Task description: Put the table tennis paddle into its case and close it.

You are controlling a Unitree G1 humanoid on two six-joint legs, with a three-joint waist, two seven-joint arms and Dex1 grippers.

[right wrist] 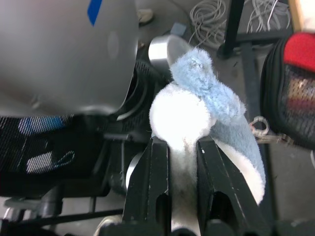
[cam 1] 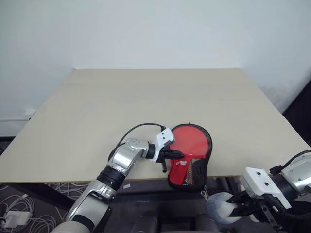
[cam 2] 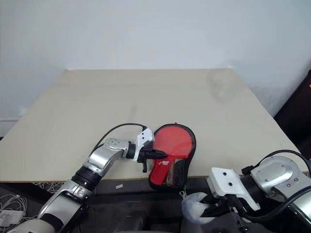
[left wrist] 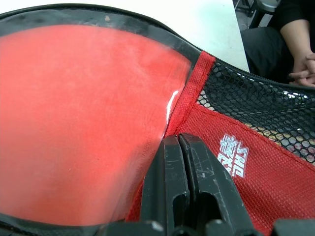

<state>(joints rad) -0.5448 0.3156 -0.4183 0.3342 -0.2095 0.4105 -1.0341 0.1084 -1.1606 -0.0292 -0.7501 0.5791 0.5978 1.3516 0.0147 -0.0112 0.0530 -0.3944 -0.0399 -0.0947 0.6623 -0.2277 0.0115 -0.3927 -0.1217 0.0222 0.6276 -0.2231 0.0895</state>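
The red case lies at the table's front edge, its mesh handle end hanging over the edge. A round red face, apparently the table tennis paddle, shows behind the case's glossy clear panel. My left gripper is shut, its fingertips resting on the case where the panel meets the mesh, beside the white logo. Below the table edge my right gripper is shut on a fuzzy white and blue ball. A small ring links the ball to the case.
The beige table stretches away behind the case to a white wall. A seated person's hands show beyond the table's front right corner. Cables lie on the floor at the left.
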